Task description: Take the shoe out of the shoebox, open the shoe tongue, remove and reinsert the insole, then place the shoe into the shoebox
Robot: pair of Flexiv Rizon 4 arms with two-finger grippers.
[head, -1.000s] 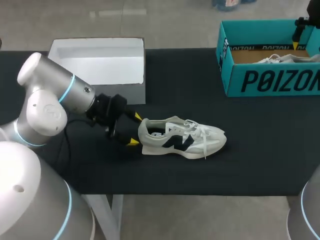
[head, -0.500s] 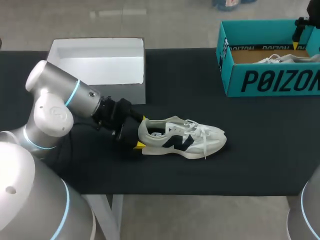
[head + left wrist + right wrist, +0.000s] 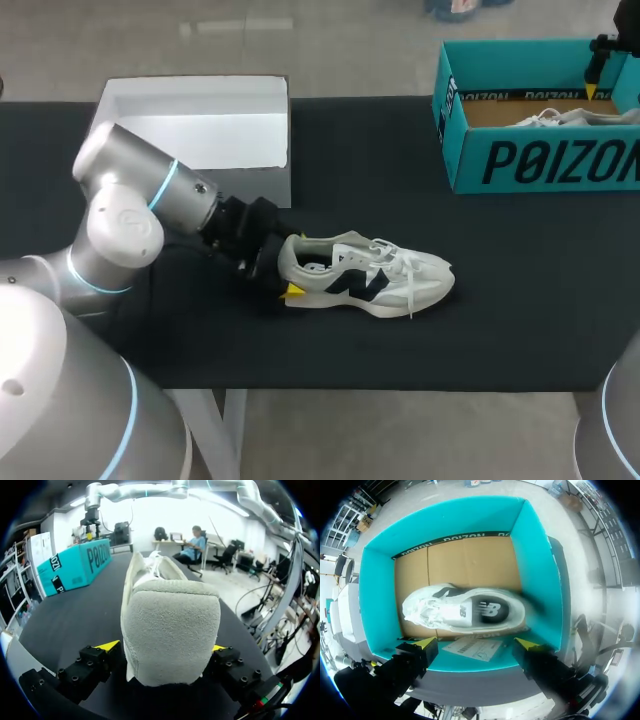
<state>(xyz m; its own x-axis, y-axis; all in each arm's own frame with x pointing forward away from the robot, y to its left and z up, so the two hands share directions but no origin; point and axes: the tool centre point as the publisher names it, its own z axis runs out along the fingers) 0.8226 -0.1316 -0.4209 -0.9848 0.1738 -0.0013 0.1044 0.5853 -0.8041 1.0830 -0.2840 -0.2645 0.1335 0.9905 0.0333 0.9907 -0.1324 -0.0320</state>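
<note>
Both fingers of your left gripper [image 3: 162, 647] have slid around the shoe's [image 3: 365, 272] heel, still spread apart; squeeze next.

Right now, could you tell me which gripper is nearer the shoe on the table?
Left. The left gripper is at the shoe's heel; the right gripper hangs over the teal shoebox, far off.
</note>
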